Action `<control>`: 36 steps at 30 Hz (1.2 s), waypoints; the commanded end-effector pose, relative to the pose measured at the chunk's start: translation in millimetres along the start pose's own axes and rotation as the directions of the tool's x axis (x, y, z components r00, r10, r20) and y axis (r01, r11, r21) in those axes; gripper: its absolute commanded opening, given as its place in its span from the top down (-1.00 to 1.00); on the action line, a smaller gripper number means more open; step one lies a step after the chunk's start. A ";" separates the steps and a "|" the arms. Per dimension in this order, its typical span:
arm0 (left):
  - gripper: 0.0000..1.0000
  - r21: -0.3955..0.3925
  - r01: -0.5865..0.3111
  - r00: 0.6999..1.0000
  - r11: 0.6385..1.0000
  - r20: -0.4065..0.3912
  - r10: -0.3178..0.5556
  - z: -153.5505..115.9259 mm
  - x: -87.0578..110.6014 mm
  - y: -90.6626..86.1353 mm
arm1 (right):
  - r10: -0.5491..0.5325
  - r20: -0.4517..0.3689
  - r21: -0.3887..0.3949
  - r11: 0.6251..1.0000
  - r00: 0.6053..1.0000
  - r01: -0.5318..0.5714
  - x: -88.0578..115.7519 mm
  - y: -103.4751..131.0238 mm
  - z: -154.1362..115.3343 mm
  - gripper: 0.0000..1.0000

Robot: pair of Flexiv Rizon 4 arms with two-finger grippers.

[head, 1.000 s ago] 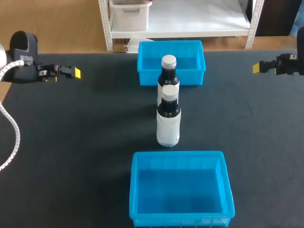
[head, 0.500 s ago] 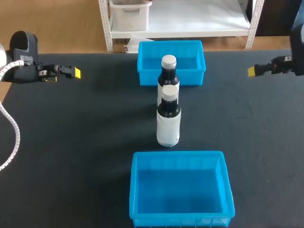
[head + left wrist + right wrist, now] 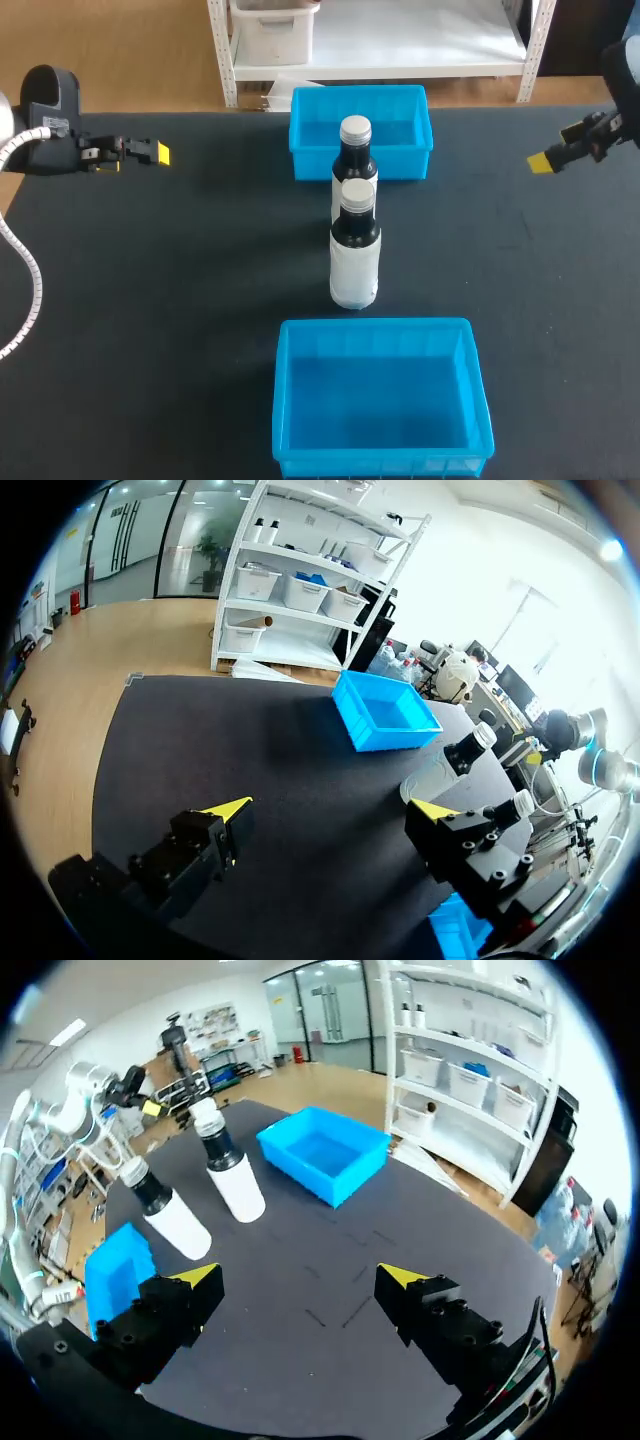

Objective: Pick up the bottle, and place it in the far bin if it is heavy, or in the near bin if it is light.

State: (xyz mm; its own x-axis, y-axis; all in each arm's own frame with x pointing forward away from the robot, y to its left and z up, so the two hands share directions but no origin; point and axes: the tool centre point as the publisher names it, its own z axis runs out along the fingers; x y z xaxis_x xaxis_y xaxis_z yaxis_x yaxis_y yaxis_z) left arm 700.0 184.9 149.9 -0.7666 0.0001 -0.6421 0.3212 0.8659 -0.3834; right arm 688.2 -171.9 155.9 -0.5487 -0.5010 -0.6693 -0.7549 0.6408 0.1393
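- Two bottles, not one, stand upright mid-worktop (image 3: 180, 280) in a line between the bins: the far bottle (image 3: 355, 150) just in front of the far bin (image 3: 305, 120), the near bottle (image 3: 354, 255) right ahead of it, a short way from the near bin (image 3: 283, 400).
- Right wrist view shows a gap between them, so they are close but not touching.
- Both bins look empty; nothing sorted yet.
- Left tool (image 3: 335, 807): fingers spread wide, holding nothing, parked at the left edge of the worktop, well away from the bottles.
- Right tool (image 3: 300, 1274): also wide and empty, off at the right edge, pointing toward the bottles.
- Handling, my read: rigid bottles with dark necks, pale caps and white label sleeves. Tall and narrow, so easy to tip with a glancing touch.
- Weight can't be judged from the look — the sleeves hide the fill level. The heavy/light call has to come from the lift itself.
- The sleeve probably runs smooth, so squeeze firmly in case the bottle is full.
- Grip point: label body around mid-height, below the shoulder. The cap and neck are too slim and too high for a stable hold.
- Approach from the side, fingers closing fore-and-aft of the line would foul the neighbour — the near bottle has the freer access.
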 end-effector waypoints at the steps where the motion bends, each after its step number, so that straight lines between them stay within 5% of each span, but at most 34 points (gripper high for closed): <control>1: -1.00 0.000 0.000 1.000 1.000 0.000 0.000 0.0 0.0 0.0 | -0.116 -0.006 -0.349 0.931 0.993 0.106 -2.7 -6.9 0.7 -1.00; 6: -1.00 0.000 0.000 1.000 1.000 0.000 0.000 0.0 0.0 0.0 | -0.116 -0.006 -0.349 0.931 0.993 0.106 -2.7 -6.9 0.7 -1.00; 9: -1.00 0.000 0.000 1.000 1.000 0.000 0.000 0.0 0.0 0.0 | -0.232 0.038 -0.350 0.908 0.972 0.230 -3.8 8.8 6.0 -1.00; 18: -1.00 0.000 0.000 1.000 1.000 0.000 0.000 0.0 0.0 0.0 | -0.345 0.110 -0.332 0.871 0.932 0.362 -3.7 59.4 17.7 -1.00; 36: -1.00 0.000 0.000 1.000 1.000 0.000 0.000 0.0 0.0 0.0 | -0.419 0.167 -0.284 0.846 0.892 0.451 -32.0 143.4 74.1 -1.00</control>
State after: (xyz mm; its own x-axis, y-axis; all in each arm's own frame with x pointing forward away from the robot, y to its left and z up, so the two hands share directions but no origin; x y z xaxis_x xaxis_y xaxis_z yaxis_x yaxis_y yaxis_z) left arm 700.0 185.0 149.9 -0.7666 0.0001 -0.6421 0.3212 0.8659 -0.3834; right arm 622.3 -32.8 150.6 -0.1171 -0.6209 -0.7751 -0.9895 0.1399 0.0374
